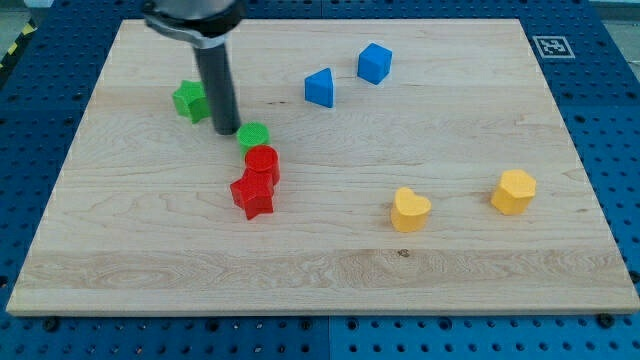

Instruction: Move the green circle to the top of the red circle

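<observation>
The green circle [253, 134] sits left of the board's middle, touching the upper edge of the red circle [262, 162] just below it. My tip [226, 131] rests on the board right beside the green circle's left side, close to or touching it. The rod rises from there to the view's top.
A red star [252, 194] touches the red circle from below. A green star-like block [190, 100] lies left of the rod. A blue triangle-like block [319, 87] and a blue cube [374, 62] are at the top. Two yellow blocks, a heart [409, 210] and a hexagon-like one [513, 191], lie at the lower right.
</observation>
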`<state>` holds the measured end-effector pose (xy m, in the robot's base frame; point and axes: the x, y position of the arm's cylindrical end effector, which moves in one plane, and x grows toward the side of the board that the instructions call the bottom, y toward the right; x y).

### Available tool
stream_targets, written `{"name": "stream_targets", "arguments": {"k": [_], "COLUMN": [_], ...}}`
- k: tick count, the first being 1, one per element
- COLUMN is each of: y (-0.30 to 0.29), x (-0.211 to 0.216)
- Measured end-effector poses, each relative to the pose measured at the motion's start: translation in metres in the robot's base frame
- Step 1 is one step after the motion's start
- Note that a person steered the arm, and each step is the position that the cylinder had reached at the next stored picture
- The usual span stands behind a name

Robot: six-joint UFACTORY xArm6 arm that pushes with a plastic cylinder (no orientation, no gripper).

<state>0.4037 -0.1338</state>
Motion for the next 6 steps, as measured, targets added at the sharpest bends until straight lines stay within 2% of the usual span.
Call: {"name": "stream_targets", "arguments": {"k": [2, 6], "y": [0.008, 0.036], "x": [0.017, 0.02]}}
